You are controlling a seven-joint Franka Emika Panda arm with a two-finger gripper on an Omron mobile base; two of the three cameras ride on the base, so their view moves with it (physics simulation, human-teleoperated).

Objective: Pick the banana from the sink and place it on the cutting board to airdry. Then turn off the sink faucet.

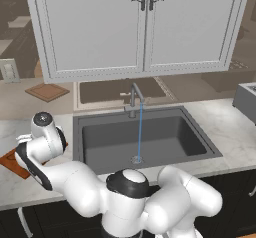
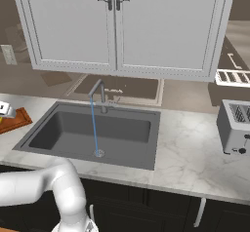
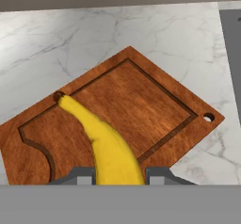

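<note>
Hand (image 3: pixel 119 175) pinching banana (image 3: pixel 106 145) over cutting board (image 3: pixel 155 100); imo lower it flat b4 letting go, w/ tip inside groove.

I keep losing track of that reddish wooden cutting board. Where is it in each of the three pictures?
Left base view: cutting board at the left edge, mostly behind the arm.
Right base view: a corner at the left edge, left of the sink.
Hand view: centre, under the held banana.
Shared landmark: the sink, right beside it.
</note>
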